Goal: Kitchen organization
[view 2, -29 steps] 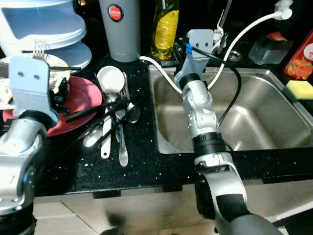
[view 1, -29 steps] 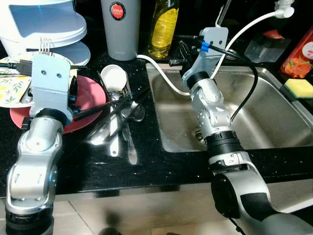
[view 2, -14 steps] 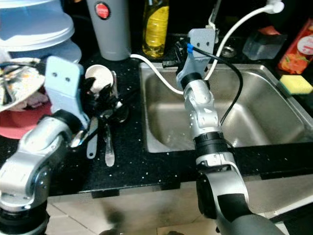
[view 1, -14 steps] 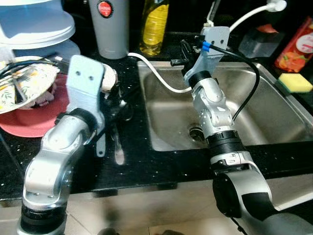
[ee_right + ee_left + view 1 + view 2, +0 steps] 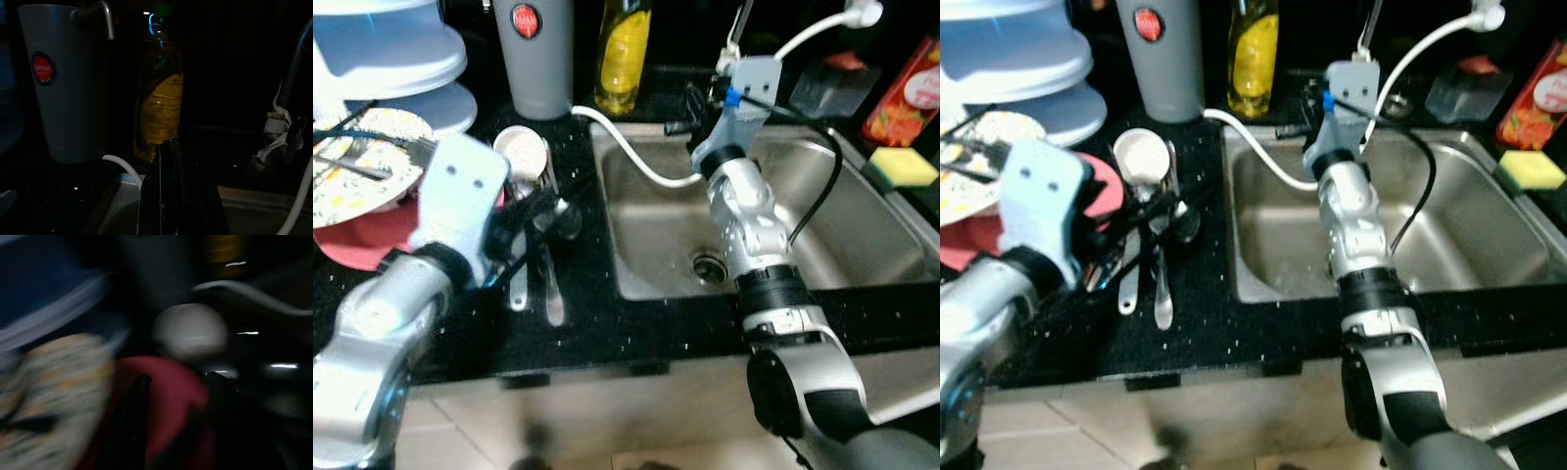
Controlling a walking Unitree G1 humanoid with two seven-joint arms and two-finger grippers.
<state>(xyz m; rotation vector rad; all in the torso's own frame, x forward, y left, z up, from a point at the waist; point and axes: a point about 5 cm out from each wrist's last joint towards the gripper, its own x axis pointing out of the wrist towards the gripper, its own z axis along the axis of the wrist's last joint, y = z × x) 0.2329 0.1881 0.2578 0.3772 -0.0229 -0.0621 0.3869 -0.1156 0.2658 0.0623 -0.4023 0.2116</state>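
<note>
Cutlery lies loose on desk just ahead of left pincer, its grip unclear through blur; right pincer closed, empty, parked over sink.

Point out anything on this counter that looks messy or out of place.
Loose cutlery lies in a crossed heap on the black counter left of the sink, beside a small white cup. A patterned plate sits askew on the red plate. A white hose trails into the sink.
</note>
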